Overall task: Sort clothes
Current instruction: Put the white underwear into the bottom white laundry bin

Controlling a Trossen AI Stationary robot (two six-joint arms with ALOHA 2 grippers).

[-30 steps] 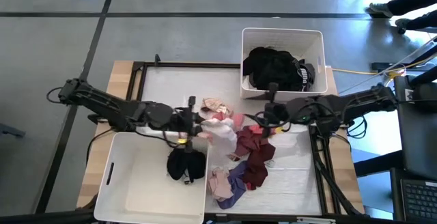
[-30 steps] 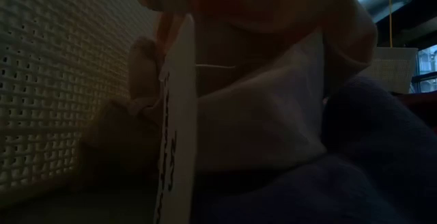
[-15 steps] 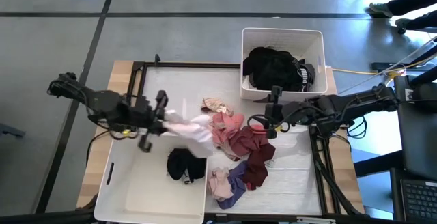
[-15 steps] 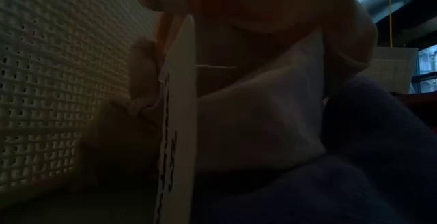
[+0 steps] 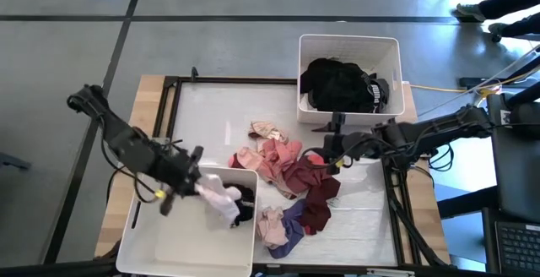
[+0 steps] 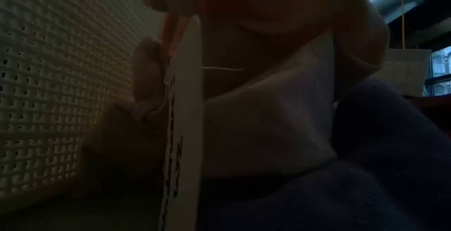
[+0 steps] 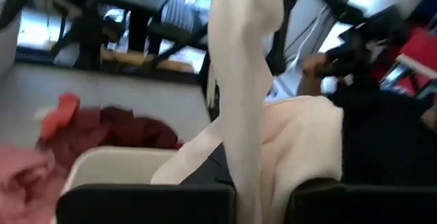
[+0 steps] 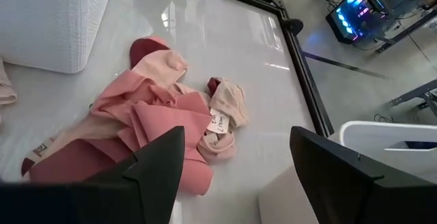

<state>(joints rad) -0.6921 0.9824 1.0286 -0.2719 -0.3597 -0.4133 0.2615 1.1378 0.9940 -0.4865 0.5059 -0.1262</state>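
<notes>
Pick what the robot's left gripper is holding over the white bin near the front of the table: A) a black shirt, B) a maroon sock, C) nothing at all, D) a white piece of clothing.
D: the left gripper is shut on a white garment that hangs over the near bin, which already has a black garment inside.

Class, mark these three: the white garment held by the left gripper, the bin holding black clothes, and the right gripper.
white garment (image 5: 221,196), high view, on its bunched middle.
bin holding black clothes (image 5: 348,40), high view, on its far rim.
right gripper (image 5: 335,144), high view, between its open fingertips.
</notes>
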